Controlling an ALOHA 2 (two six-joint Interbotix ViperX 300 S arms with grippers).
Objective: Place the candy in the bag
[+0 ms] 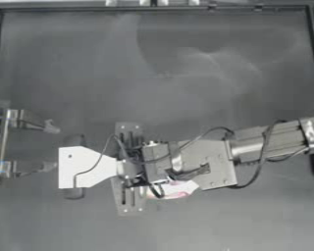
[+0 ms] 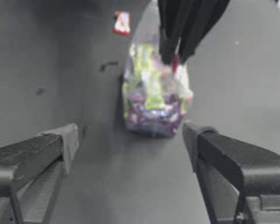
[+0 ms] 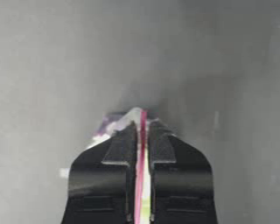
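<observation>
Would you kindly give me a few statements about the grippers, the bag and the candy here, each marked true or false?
1. The right gripper is shut on the bag. True.
2. The left gripper holds the candy. False: its jaws are open and empty, and the candy lies on the table.
3. The candy is inside the bag. False: it lies apart from the bag.
4. The bag hangs from its top edge. True.
</observation>
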